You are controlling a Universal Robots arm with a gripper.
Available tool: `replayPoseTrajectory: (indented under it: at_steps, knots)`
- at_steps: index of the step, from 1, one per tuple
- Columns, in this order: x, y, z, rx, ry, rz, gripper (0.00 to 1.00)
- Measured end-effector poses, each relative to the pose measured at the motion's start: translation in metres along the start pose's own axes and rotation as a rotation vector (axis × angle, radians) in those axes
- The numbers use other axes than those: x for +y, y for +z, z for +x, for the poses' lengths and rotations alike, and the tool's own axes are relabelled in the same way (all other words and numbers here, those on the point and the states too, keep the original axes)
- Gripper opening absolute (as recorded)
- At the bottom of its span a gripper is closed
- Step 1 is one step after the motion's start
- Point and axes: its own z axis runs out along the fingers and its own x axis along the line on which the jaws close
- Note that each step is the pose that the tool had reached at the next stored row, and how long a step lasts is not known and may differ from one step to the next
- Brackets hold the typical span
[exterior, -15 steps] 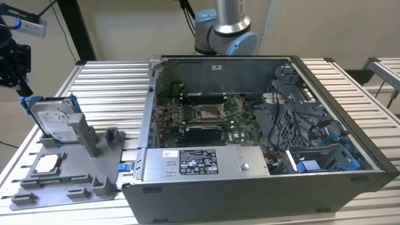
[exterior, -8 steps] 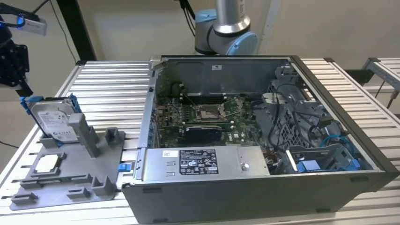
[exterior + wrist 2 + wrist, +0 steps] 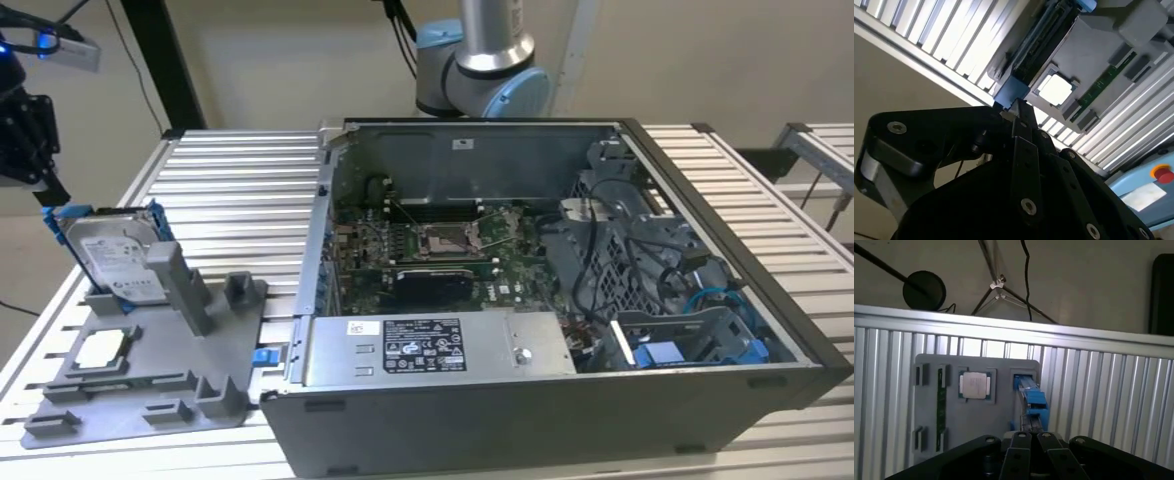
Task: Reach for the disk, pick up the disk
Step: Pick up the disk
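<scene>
The disk (image 3: 114, 255) stands on edge in a grey holder tray (image 3: 147, 390) at the exterior view's left; it is silver with a white label, in a blue frame. My black gripper (image 3: 54, 190) hangs just above the disk's far left corner. In the first wrist view the disk (image 3: 1030, 397) runs edge-on from the tray straight under my gripper (image 3: 1030, 436), whose fingers sit side by side, shut, with nothing between them. The second wrist view has my gripper's tip (image 3: 1016, 107) right beside the blue frame (image 3: 1013, 90) of the disk.
A small white-silver chip (image 3: 100, 350) lies flat in the tray beside the disk, with a green memory stick (image 3: 941, 405) further along. An open computer case (image 3: 534, 400) fills the middle and right of the slatted metal table (image 3: 227, 180). The arm's base (image 3: 481, 70) stands behind the case.
</scene>
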Motion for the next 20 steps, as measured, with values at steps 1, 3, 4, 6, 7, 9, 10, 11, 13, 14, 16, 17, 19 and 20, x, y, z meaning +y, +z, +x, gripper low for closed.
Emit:
replayPoseTrajectory:
  at_steps: [1,3,4,6,7,9,10,11,13,14,16,17,19,20]
  knots:
    - [0.0000,0.0000,0.0000,0.0001,-0.007,-0.0001,0.00]
    - [0.0000,0.0000,0.0000,0.0001,-0.010,-0.0001,0.00]
    - [-0.0001,0.0001,0.0000,0.0001,-0.010,-0.0002,0.00]
    - [-0.0004,0.0004,0.0001,-0.0006,-0.004,-0.0003,0.00]
    - [-0.0006,0.0006,0.0001,-0.0012,-0.001,-0.0003,0.00]
    - [-0.0010,0.0010,0.0002,-0.0031,0.006,-0.0002,0.00]
    - [-0.0015,0.0011,0.0004,-0.0041,0.007,-0.0002,0.00]
    - [-0.0020,0.0011,0.0006,-0.0051,0.008,-0.0006,0.00]
    - [-0.0027,0.0014,0.0009,-0.0073,0.010,-0.0018,0.00]
    - [-0.0031,0.0015,0.0011,-0.0085,0.010,-0.0031,0.00]
    - [-0.0032,0.0016,0.0014,-0.0109,0.012,-0.0071,0.00]
    - [-0.0032,0.0016,0.0015,-0.0119,0.016,-0.0085,0.00]
    - [-0.0033,0.0020,0.0016,-0.0136,0.025,-0.0088,0.00]
    - [-0.0033,0.0022,0.0017,-0.0144,0.029,-0.0087,0.00]
